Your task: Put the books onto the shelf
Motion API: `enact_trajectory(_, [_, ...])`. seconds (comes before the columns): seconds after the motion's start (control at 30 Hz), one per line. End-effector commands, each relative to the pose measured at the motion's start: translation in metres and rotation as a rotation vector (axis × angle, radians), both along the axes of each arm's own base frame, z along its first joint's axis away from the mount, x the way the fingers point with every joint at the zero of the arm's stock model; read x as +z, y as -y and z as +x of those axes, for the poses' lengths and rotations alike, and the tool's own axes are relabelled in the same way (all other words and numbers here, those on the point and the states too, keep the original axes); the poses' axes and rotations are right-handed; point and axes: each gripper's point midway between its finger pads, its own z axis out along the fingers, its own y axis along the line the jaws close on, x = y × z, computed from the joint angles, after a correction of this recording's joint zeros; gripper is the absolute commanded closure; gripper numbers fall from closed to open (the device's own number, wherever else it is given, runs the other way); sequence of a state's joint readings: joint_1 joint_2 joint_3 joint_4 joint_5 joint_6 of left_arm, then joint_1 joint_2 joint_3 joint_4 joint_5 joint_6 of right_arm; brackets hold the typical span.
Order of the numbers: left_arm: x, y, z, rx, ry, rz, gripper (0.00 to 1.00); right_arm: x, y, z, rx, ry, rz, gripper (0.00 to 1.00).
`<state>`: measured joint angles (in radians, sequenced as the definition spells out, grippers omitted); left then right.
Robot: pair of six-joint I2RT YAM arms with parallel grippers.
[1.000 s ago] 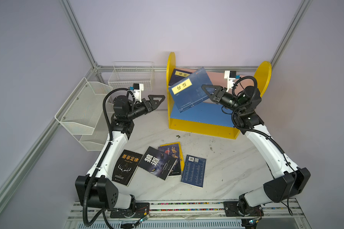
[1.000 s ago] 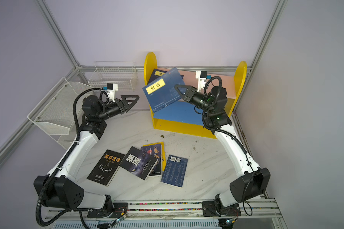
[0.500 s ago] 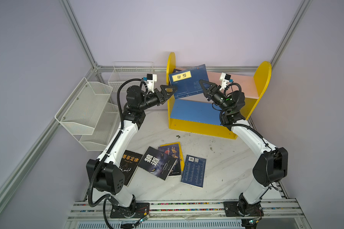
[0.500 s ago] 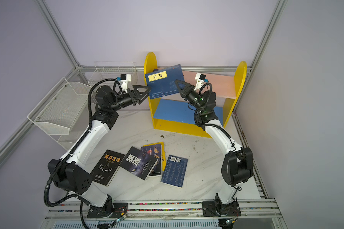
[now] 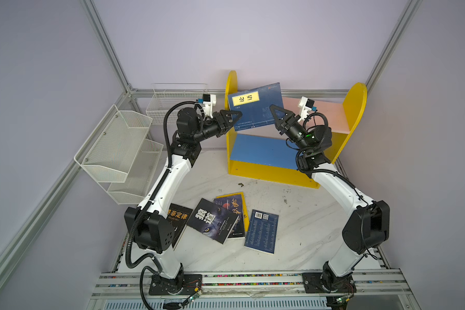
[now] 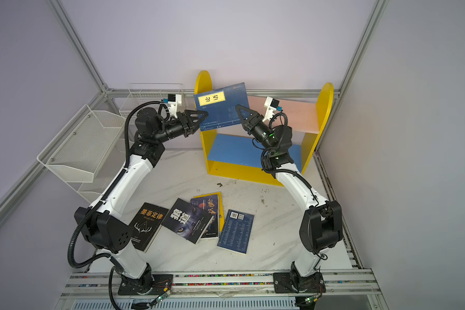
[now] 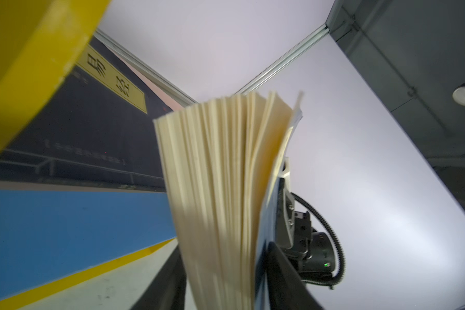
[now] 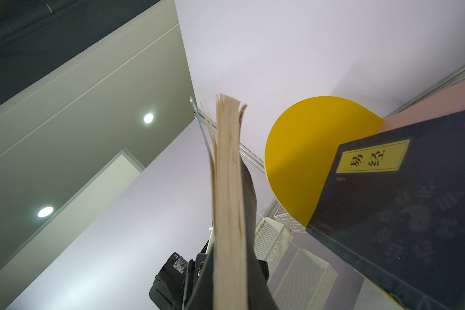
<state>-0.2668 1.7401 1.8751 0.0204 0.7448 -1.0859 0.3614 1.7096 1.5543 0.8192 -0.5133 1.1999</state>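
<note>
Nearest on the worktop (image 5: 306, 228), five books (image 5: 212, 220) lie flat, partly overlapping, not yet shelved. Farther back, both arms hold the blue book (image 5: 255, 107) tilted before the shelf's (image 5: 356, 107) pink upper board (image 5: 325, 115). The left fingers (image 7: 167, 287) pinch its left edge and the right fingers (image 8: 250, 214) clamp its right. Its pages fan loose, so if released unseated it could topple forward. Another navy book (image 8: 400, 214) leaning at the left panel (image 5: 231, 80) crowds the slot.

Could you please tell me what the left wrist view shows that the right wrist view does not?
Only the left wrist view shows the shelf's blue lower board. Only the right wrist view shows the white mesh tiered rack and two lit ceiling lights. Both show the cream page edges of the held navy blue paperback, a second navy paperback with a yellow label on the shelf, and its yellow round-topped side panel.
</note>
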Motion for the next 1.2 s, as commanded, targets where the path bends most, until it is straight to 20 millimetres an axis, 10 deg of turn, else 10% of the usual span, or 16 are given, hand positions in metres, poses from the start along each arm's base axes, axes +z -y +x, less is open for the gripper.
enact_trajectory(0.0, [0.042,0.000,-0.016,-0.010,0.099,-0.019,0.77,0.022,-0.003,-0.017,0.025,0.090,0.057,0.89])
enact_trajectory(0.17, [0.053,-0.004,-0.020,-0.005,0.146,0.052,1.00,0.017,-0.012,-0.017,0.013,0.104,-0.064,0.82])
enact_trajectory(0.37, [0.067,-0.010,-0.027,-0.134,0.144,0.033,1.00,0.019,0.006,-0.028,-0.038,0.132,-0.268,0.31])
enact_trajectory(0.97, [0.063,-0.010,-0.051,-0.295,0.160,0.056,1.00,-0.024,-0.006,-0.028,0.413,-0.077,-0.302,0.40])
enact_trajectory(1.17, [0.059,-0.009,-0.047,-0.310,0.155,0.059,1.00,-0.026,-0.006,-0.021,0.391,-0.105,-0.302,0.76])
